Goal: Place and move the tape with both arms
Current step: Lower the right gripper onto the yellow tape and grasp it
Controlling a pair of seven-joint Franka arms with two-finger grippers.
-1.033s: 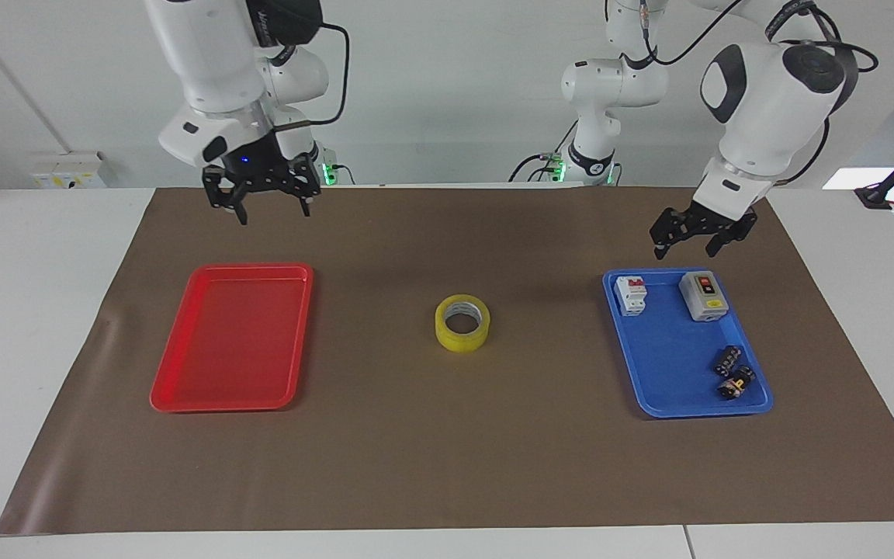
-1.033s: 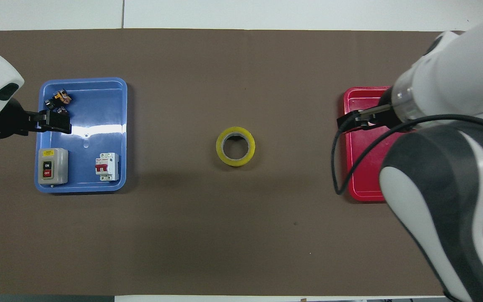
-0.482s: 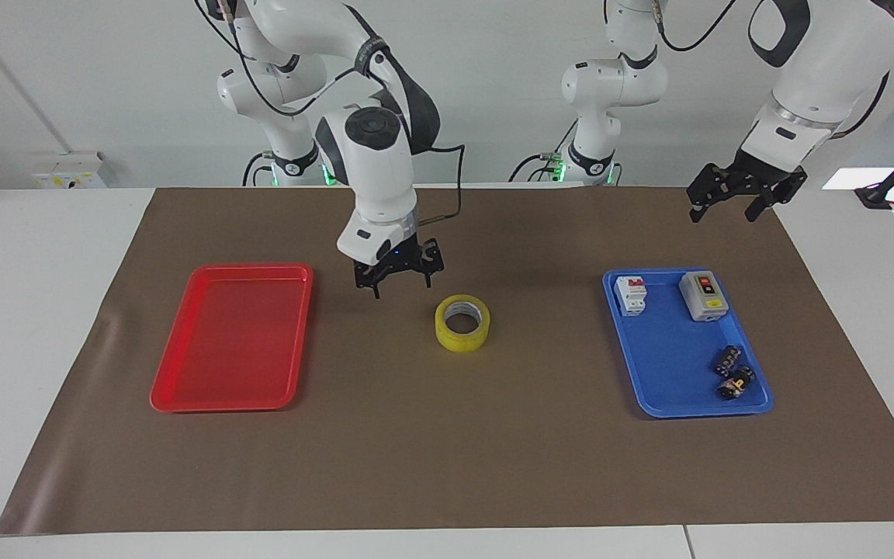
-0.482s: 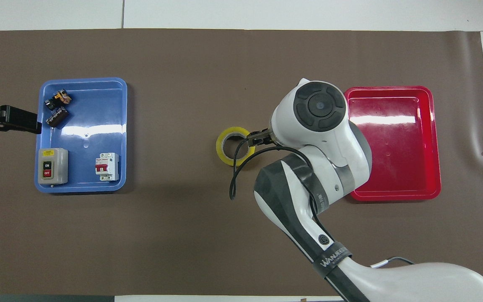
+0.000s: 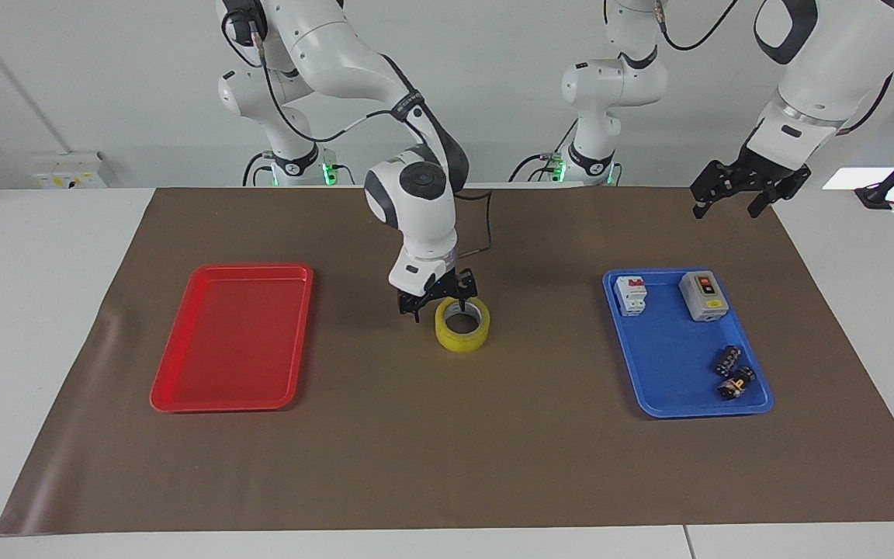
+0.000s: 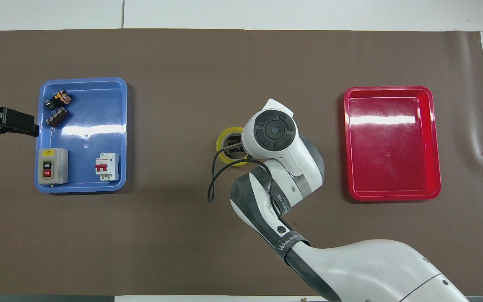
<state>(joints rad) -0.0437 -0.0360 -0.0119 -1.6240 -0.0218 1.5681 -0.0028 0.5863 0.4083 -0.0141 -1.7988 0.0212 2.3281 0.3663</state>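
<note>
**Right gripper down at the tape ring**

My right gripper sits spread at the ring-shaped roll of translucent yellow packing tape, one finger in the white core, one outside the wall. The tape lies mid-frame on the brown paper mat, with bare mat between the shallow red plastic tray and blue plastic tray. My left gripper, fingers apart, hangs at upper right. Half a second ago the right gripper was above the mat beside the roll.

Two white jointed arms: dark grey joint bands, round grey end caps, looped black cables, black grippers, "WANJEER"-like lettering on one band.
</note>
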